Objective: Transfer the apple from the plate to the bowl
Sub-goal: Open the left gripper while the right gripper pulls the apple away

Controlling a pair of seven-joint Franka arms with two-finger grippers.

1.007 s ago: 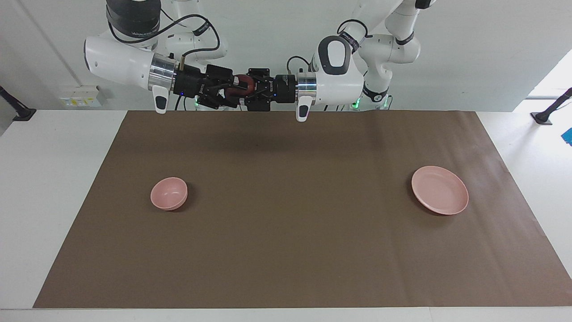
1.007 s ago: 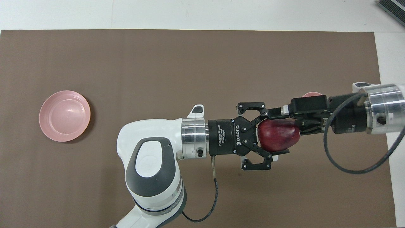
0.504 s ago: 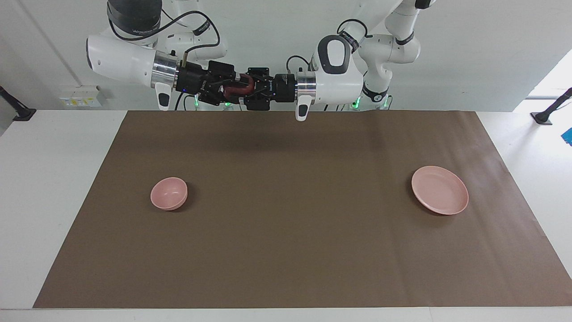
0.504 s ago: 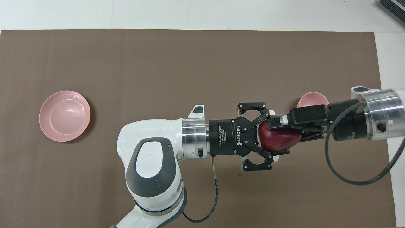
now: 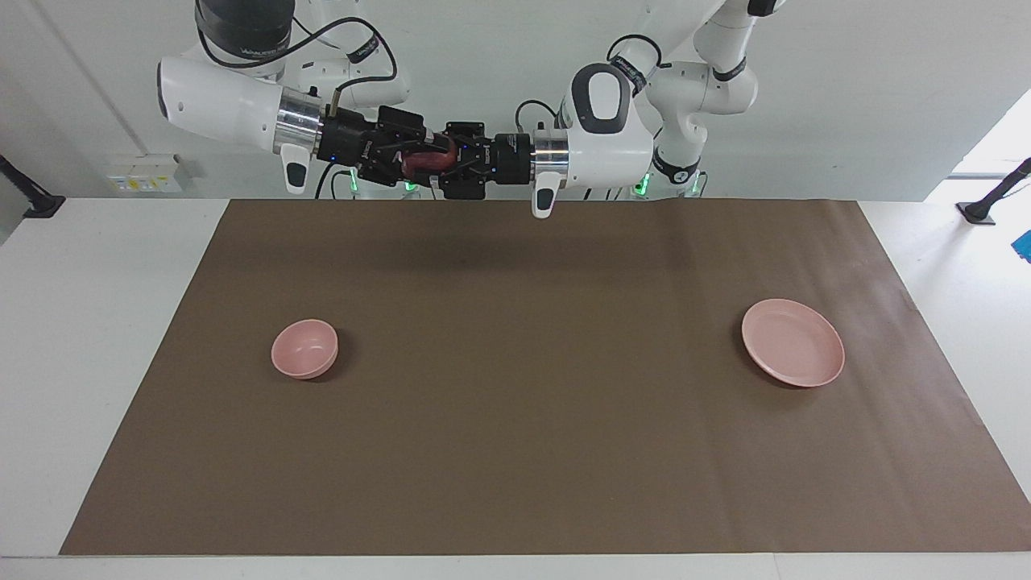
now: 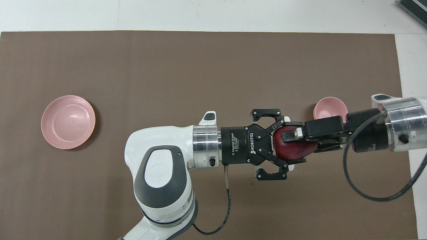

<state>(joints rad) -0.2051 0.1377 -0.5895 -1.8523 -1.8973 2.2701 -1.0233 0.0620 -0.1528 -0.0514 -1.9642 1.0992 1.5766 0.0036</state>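
Apple (image 6: 293,150) clamped midair between left tool (image 6: 289,146) and right tool (image 6: 287,137), bowl (image 5: 304,348) and plate (image 5: 792,341) bare.

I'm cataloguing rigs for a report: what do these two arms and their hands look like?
Both arms are glossy white with dark grey joint pads and silver wrist rings. The left hand is black with white ROBOTIQ lettering and linked fingers; the right hand is black and boxy. A black cable loops from each wrist.
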